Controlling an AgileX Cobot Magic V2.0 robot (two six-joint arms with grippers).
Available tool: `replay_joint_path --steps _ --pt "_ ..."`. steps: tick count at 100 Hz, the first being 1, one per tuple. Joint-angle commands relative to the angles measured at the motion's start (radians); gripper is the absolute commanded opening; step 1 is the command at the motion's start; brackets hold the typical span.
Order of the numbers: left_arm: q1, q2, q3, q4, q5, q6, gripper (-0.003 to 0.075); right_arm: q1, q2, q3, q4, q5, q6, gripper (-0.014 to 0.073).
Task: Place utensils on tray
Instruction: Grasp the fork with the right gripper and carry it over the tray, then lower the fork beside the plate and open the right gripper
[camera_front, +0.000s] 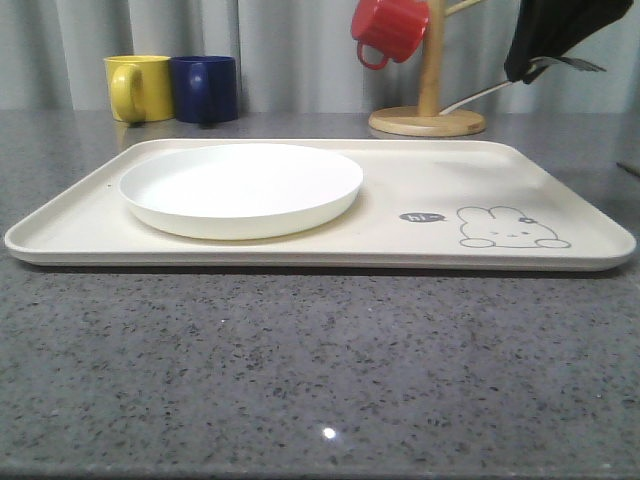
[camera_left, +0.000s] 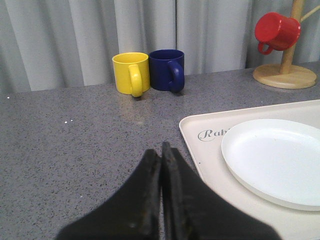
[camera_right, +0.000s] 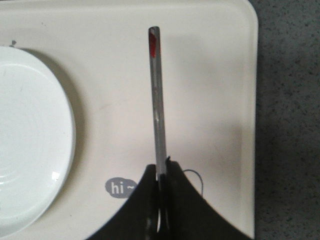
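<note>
Near edge: speckled grey worktop (camera_front: 320, 380) running bare up to the tray (camera_front: 420, 165), low raised rim facing the camera.

Left gripper (camera_left: 161, 150) hovering well above worktop just beside the tray's short edge, jaws pressed together, gripping nothing.

On the tray: white plate (camera_front: 241, 187) sitting flat on the left half, rabbit drawing (camera_front: 510, 228) on the right. Open cream surface between plate and right rim, looking like enough room for long pieces laid lengthwise.

Right gripper (camera_front: 545, 55) hanging above the tray's far right corner, clamped on a slim steel utensil (camera_right: 157, 100); fork tines apparently showing beyond the jaws in the front view. Handle pointing out over the bare right half.

Handling, as a guess: light, rigid, polished, so prone to slipping or pivoting in a thin pinch. Lowering close before releasing, keeping clear of plate and rim.

Beyond: yellow mug (camera_front: 138, 88), blue mug (camera_front: 205, 88), red mug (camera_front: 390, 28) on a wooden stand (camera_front: 428, 118), standing close behind the tray's far edge.
</note>
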Motion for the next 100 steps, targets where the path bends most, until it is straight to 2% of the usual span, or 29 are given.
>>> replay_joint_path --steps 1,20,41,67,100 --pt "0.0 0.006 -0.028 -0.014 -0.078 -0.002 -0.0018 0.04 -0.036 -0.029 -0.098 -0.079 0.109 0.0036" --pt "0.0 0.006 -0.028 -0.014 -0.078 -0.002 -0.0018 0.15 -0.004 -0.028 -0.27 -0.109 0.317 0.0036" --pt "0.0 0.006 -0.028 -0.014 -0.078 -0.002 -0.0018 0.204 0.07 -0.028 -0.342 -0.132 0.461 0.0036" --pt "0.0 0.006 -0.028 -0.014 -0.078 -0.002 -0.0018 0.251 0.135 -0.028 -0.344 -0.158 0.511 0.0036" --pt "0.0 0.006 -0.028 -0.014 -0.078 -0.002 -0.0018 0.273 0.192 -0.028 -0.34 -0.142 0.514 0.0036"
